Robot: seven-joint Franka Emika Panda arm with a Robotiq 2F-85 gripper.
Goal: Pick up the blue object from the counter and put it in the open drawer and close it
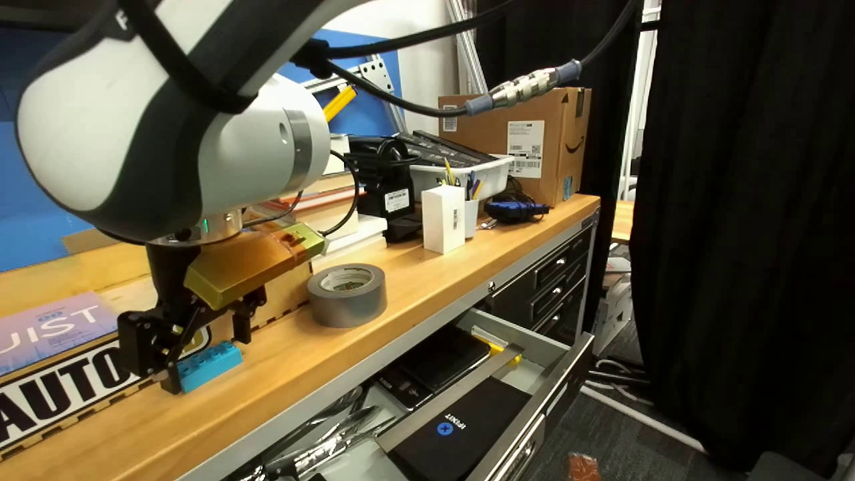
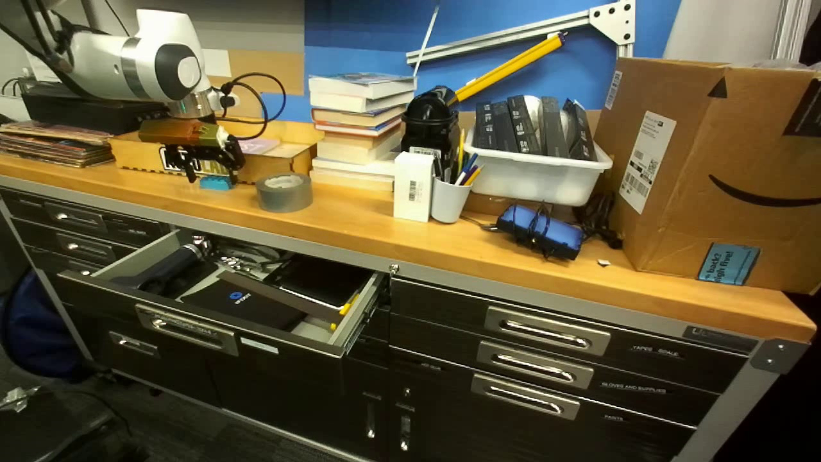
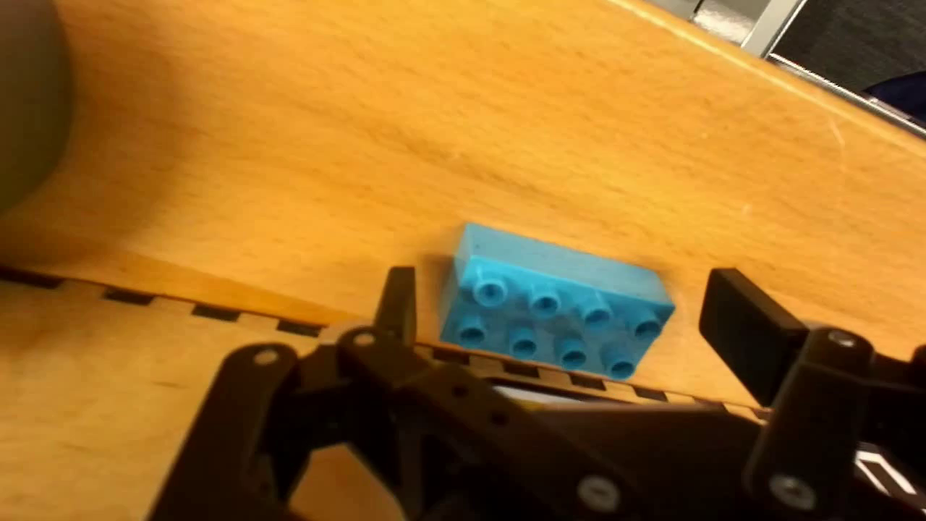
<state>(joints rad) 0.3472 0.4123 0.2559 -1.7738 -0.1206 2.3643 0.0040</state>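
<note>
Your hand (image 3: 568, 311) stands with its fingers apart at the blue brick (image 3: 553, 286), which lies studs up on the worktop (image 2: 359, 212) just beside the wooden tray (image 2: 131, 154); in the wrist view you see one finger off either end of it with a gap on both sides, though you cannot tell whether the tips reach below its top. The grey tape roll (image 1: 349, 308) sits near the brick, and below the worktop's front edge you have the drawer (image 2: 122, 305) open, a black case (image 1: 487, 407) marked iFixit lying inside.
</note>
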